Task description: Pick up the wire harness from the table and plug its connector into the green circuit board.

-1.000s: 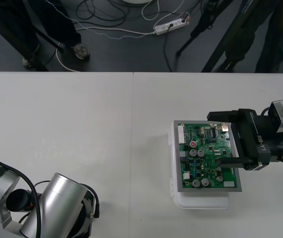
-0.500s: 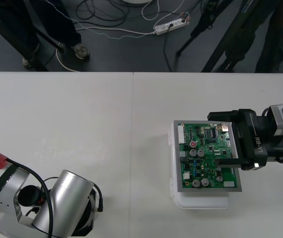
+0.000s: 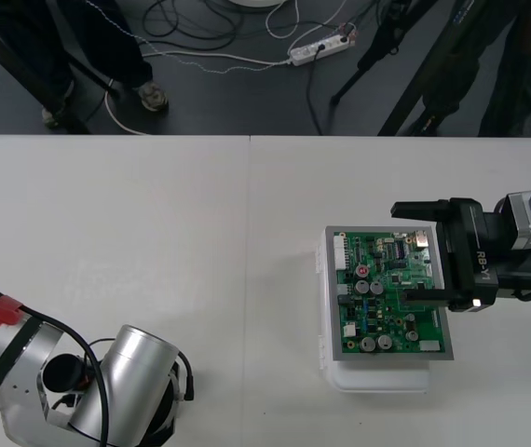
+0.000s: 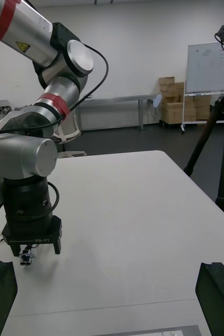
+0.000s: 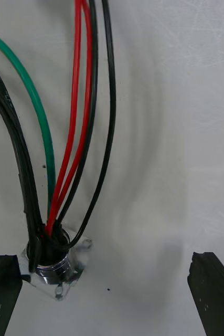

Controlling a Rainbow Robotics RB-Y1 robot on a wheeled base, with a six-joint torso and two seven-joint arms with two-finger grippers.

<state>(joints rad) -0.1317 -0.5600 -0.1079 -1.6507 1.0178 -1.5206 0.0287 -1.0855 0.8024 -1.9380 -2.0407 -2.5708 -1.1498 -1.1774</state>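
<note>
Left hand [image 5: 106,262] wide open, empty, harness socket [image 5: 51,257] between its fingers [image 5: 4,294], likely lining up a grasp; right hand [image 3: 422,251] open, empty, poised over green board [image 3: 377,303].

left gripper [image 5: 105,262]: from the front it is hidden under my left arm [image 3: 107,396]; that arm runs off the near edge.
left fingers [image 5: 209,286]: only the tips show at my wrist, the rest cut off.
wires [image 5: 83,121]: they leave the wrist view far from the socket [image 5: 51,260], ends cut off.
board [image 3: 377,289]: right edge hidden under my right gripper [image 3: 401,253]; its print is too small to read.
right fingers [image 4: 216,296]: only the tips show, the rest cut off.
</note>
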